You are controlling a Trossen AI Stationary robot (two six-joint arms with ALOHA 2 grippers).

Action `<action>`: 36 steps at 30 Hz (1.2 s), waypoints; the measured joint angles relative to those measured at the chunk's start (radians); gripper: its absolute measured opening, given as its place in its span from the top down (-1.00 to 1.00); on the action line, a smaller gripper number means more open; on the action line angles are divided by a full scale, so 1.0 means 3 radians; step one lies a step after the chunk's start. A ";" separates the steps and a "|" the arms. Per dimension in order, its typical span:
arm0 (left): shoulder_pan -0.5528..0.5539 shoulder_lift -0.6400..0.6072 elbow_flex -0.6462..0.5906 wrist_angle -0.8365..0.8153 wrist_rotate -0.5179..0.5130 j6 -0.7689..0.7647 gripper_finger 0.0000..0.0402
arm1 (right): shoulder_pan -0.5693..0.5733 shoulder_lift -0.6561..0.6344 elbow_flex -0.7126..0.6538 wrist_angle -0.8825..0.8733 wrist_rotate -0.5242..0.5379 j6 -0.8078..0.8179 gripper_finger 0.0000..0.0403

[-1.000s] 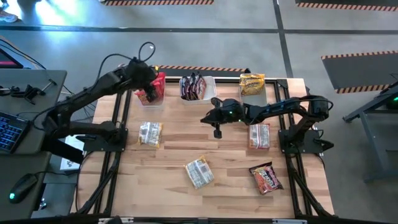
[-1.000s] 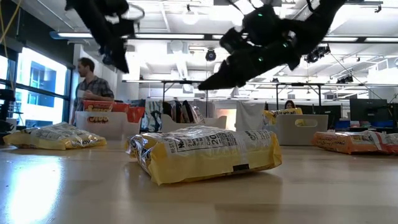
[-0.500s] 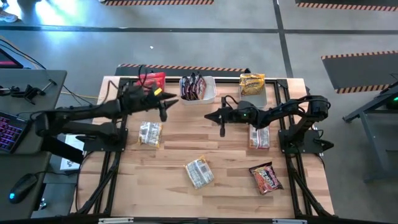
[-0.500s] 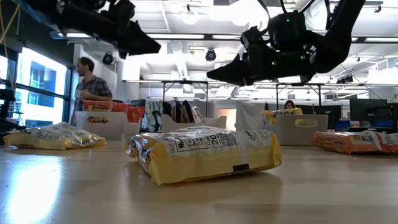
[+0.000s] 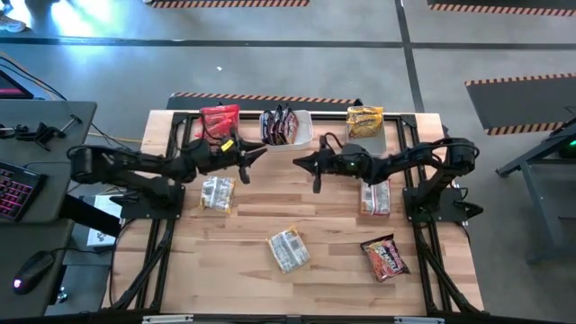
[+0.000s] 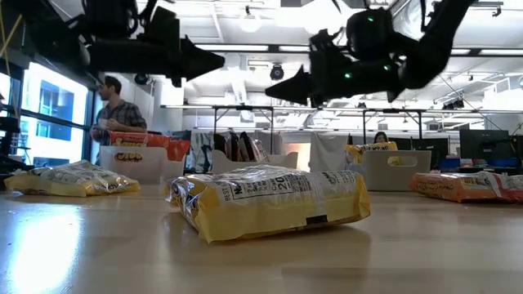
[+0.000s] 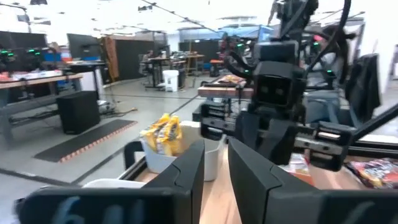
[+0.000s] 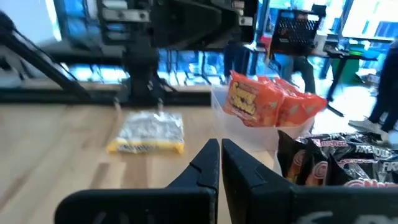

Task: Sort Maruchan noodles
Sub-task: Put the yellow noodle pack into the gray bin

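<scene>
**Inspector A:** Where are the noodle packets?

**Inspector B:** Three clear tubs stand along the far edge of the bench (image 5: 234, 270). The left tub (image 5: 219, 126) holds red-orange packets (image 5: 219, 118), the middle tub (image 5: 301, 130) dark maroon packets (image 5: 280, 126), the right tub (image 5: 371, 137) yellow-tan packets (image 5: 364, 119). Four packets lie loose on the wood: a yellow-edged one (image 5: 217, 193) under the left arm, another yellow one (image 5: 288, 249) near the centre of the front half, a red-edged one (image 5: 375, 196) beside the right arm's base, and a red-orange one (image 5: 385, 257) toward the front right.

**Inspector A:** State of the left end effector?

**Inspector B:** The left end effector (image 5: 255, 155) hangs above the bench just in front of the left and middle tubs, pointing toward the right arm. In the left wrist view its fingers (image 7: 186, 171) stand a narrow gap apart with nothing between them.

**Inspector A:** And the right?

**Inspector B:** The right end effector (image 5: 301, 163) hovers in front of the middle tub, facing the left one, the two tips near but apart. Its fingers (image 8: 208, 163) are pressed together and carry nothing.

**Inspector A:** Anything beyond the bench?

**Inspector B:** A person (image 6: 118, 110) stands in the room behind, seen in the low view.
</scene>
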 joint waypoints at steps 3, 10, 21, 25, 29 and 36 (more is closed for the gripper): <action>0.0000 0.0199 0.0000 0.0208 0.0106 -0.0024 0.72 | 0.0041 -0.0101 0.0250 -0.0717 0.0219 -0.0021 1.00; 0.0001 0.0508 0.0000 0.0505 0.0162 -0.0062 0.73 | 0.0319 -0.0516 0.0938 -0.3311 0.1177 0.0026 1.00; 0.0001 0.0574 0.0000 0.0488 0.0153 -0.0061 0.73 | 0.0824 -0.0718 0.1252 -0.5743 0.1415 0.1960 0.84; 0.0001 0.0574 0.0000 0.0443 0.0164 -0.0058 0.73 | 0.0966 -0.0666 0.1110 -0.5447 0.0950 0.2103 0.57; 0.0001 0.0574 0.0000 0.0317 0.0181 0.0022 0.73 | 0.1027 -0.0540 0.0893 -0.4392 0.0296 0.2106 0.26; 0.0004 0.0574 0.0000 0.0145 0.0569 0.0025 0.73 | 0.1030 0.0065 0.0705 -0.2918 -0.0258 0.2196 -0.06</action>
